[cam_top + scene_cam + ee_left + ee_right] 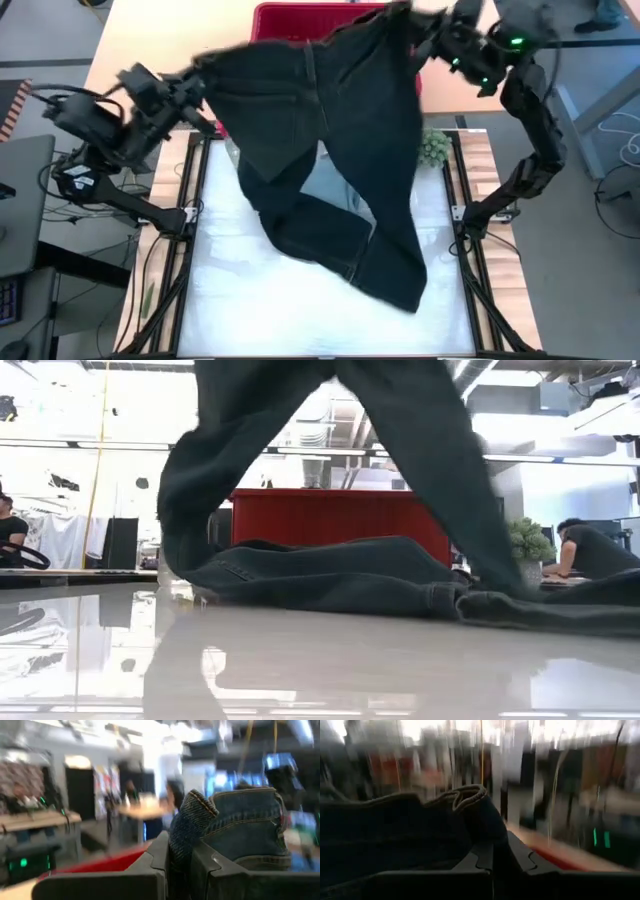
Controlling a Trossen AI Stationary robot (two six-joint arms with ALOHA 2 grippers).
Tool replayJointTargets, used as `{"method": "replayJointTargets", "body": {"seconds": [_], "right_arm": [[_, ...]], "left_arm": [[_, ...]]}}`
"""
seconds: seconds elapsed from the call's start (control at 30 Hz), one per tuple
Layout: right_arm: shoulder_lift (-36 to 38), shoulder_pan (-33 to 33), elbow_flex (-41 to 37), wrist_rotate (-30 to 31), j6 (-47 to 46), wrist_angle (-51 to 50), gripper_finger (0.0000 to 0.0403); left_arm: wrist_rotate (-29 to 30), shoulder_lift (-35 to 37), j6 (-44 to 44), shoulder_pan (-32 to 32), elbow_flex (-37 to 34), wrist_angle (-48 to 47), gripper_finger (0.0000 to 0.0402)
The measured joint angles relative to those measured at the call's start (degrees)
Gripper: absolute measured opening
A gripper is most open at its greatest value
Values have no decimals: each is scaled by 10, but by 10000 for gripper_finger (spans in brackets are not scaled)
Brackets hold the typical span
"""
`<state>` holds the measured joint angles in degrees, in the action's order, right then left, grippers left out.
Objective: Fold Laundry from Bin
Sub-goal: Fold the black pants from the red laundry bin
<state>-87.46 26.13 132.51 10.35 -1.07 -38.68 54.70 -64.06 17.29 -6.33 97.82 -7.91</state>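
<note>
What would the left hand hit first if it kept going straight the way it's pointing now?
Likely nothing solid soon. The left hand, shut on the dark jeans, points over the red bin into the open room. Only the jeans' own waistband sits directly ahead; depth beyond is unclear.

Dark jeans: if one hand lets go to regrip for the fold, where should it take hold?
Probably a leg hem of the dark jeans, coming from above: the hems lie on the table, while the left hand and right hand hold the waistband.
</note>
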Motion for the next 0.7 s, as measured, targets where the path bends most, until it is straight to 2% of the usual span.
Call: {"method": "replayJointTargets", "body": {"seconds": [0.1,0.2,0.27,0.37,0.43,0.53,0.63,0.7], "right_arm": [[0,3,-1,3,-13,-169,40],[-1,9,-2,-20,-22,-316,40],[-4,10,-2,-39,-32,-400,40],[-13,10,-10,-54,-40,-500,40],[-10,6,-49,-53,-55,-509,40],[17,-4,-142,-64,-85,-493,40],[72,-20,-260,-66,-125,-484,40],[113,-46,-354,-68,-163,-447,40]], "left_arm": [[-7,5,-91,-1,-1,-150,18],[-22,17,-196,6,-1,-299,18],[-60,18,-272,16,0,-388,18],[-161,6,-369,35,0,-501,18],[-202,-11,-428,41,-2,-573,18],[-217,-27,-517,29,-39,-648,18],[-234,-24,-580,-1,-125,-641,18],[-252,-21,-618,-25,-197,-593,18]]}}
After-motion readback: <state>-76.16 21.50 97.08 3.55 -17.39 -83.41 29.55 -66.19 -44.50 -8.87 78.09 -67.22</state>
